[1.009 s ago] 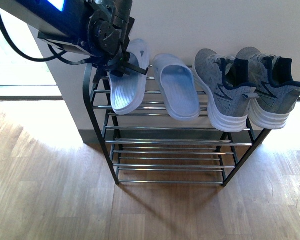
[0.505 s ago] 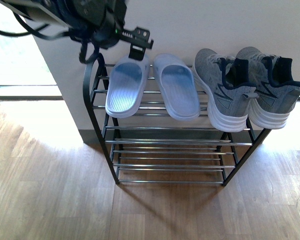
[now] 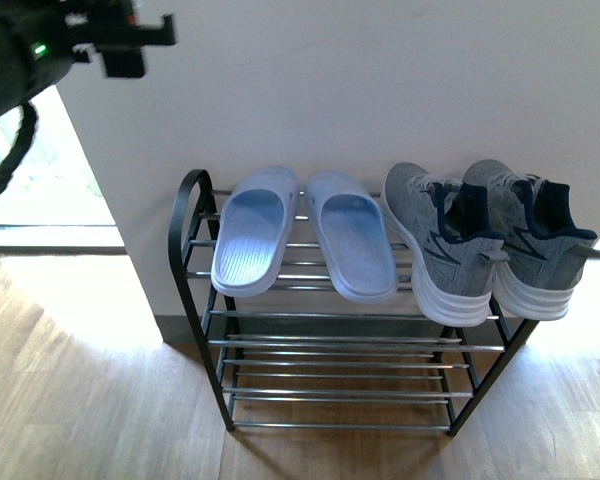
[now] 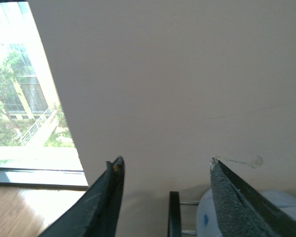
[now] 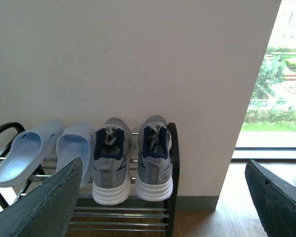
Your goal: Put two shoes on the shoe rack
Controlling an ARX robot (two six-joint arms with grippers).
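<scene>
The two shoes, grey knit sneakers point(image 3: 443, 252) point(image 3: 526, 240) with white soles, rest side by side on the top shelf of the shoe rack point(image 3: 185, 232), at its right end, heels toward me. The right wrist view shows the same sneakers point(image 5: 110, 163) point(image 5: 154, 157) on the rack point(image 5: 173, 148). My left gripper point(image 3: 130, 40) hangs open high at the upper left, well above the rack and holding nothing. In its own view the left gripper point(image 4: 166, 160) faces the wall above the rack's end frame point(image 4: 173, 212). My right gripper point(image 5: 163, 163) is open and empty, back from the rack.
Two pale blue slippers point(image 3: 252, 228) point(image 3: 350, 235) lie on the top shelf to the left of the sneakers. The lower chrome shelves point(image 3: 340, 372) hold nothing. The rack stands against a white wall point(image 3: 380, 90), with wooden floor point(image 3: 80, 400) in front and bright windows at both sides.
My left gripper let go of the left slipper and rose up and to the left, away from the rack. The slipper now lies flat on the shelf. The rack sits lower in view.
</scene>
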